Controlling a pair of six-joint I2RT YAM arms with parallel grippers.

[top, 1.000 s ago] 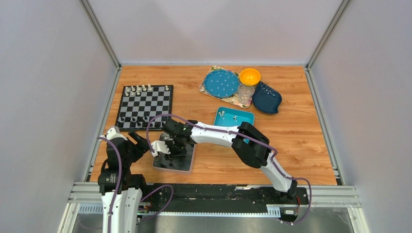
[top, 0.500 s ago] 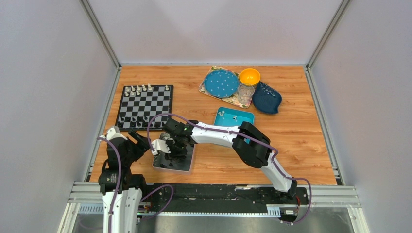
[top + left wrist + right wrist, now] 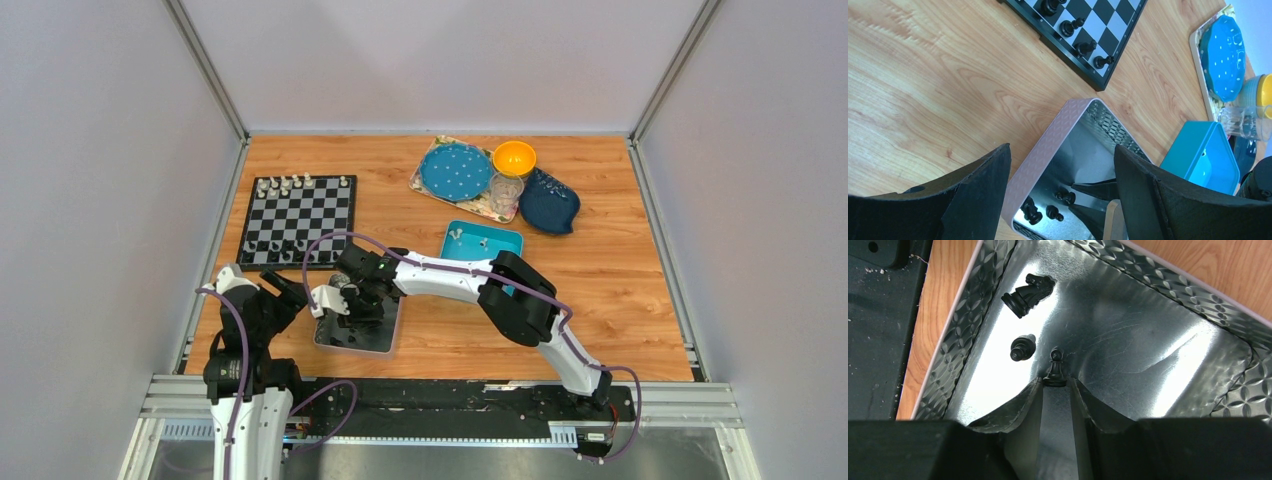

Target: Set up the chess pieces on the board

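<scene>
Right tool (image 3: 1056, 383) is about to pinch a black pawn (image 3: 1054, 366), likely light and slippery, by its base, lower centre of the metal tray (image 3: 1148, 285).

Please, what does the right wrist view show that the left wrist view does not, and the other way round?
Only the right wrist view shows, close up, the right gripper about to close on the base of a black pawn on its side, and that a piece lying near it is a knight.
Only the left wrist view shows the open left gripper, a corner of the board with black pieces, the blue tray and the dotted plate.
Both show the silver tray holding loose black pieces.
</scene>
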